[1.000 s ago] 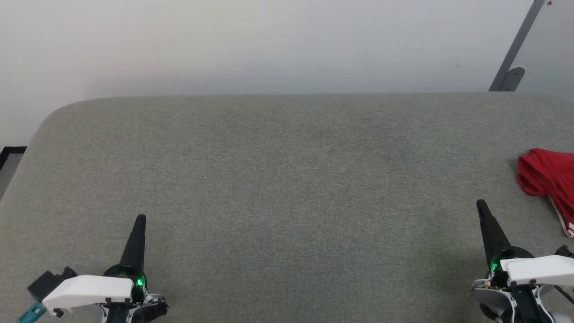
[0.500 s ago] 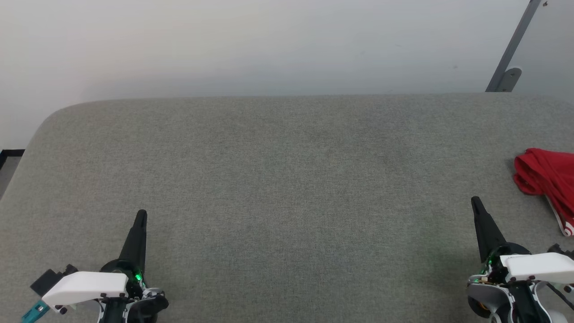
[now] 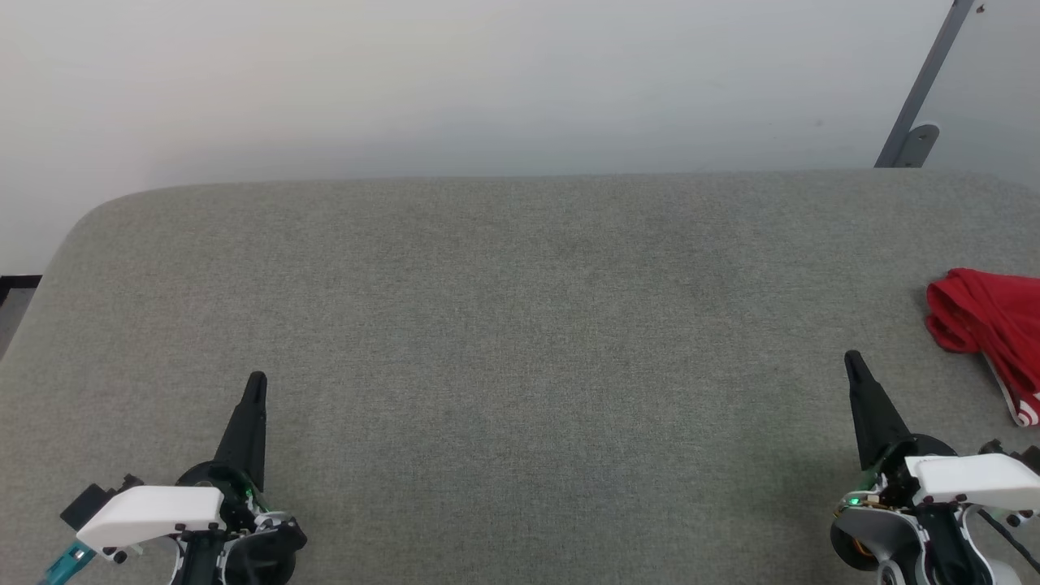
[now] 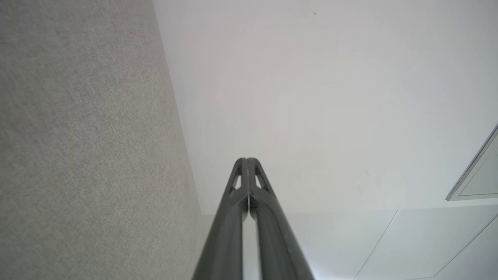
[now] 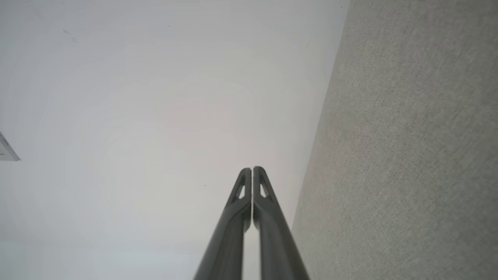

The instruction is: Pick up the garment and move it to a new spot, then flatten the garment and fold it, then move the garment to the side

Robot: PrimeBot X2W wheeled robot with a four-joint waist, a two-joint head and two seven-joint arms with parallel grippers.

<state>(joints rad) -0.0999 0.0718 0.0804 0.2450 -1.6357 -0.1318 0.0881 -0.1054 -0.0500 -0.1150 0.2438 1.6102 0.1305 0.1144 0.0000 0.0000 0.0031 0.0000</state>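
Observation:
The garment (image 3: 987, 321), bright red with a red-and-white striped edge, lies bunched at the far right edge of the head view on the grey fabric surface (image 3: 520, 325). My right gripper (image 3: 851, 357) is shut and empty, low at the right, a short way in front and left of the garment. At the lower left my left gripper (image 3: 257, 379) is shut and holds nothing. In the left wrist view the left gripper (image 4: 246, 159) has its fingers pressed together; the right wrist view shows the right gripper (image 5: 252, 168) the same way.
A pale wall (image 3: 487, 81) rises behind the grey surface. A grey metal bracket (image 3: 922, 97) leans on the wall at the upper right. The surface's rounded corner (image 3: 89, 219) is at the upper left, with dark floor (image 3: 12, 288) beyond it.
The head camera has tilted slightly, so the whole picture has shifted. Both grippers stay shut and sit a little higher in the view; the garment lies as before.

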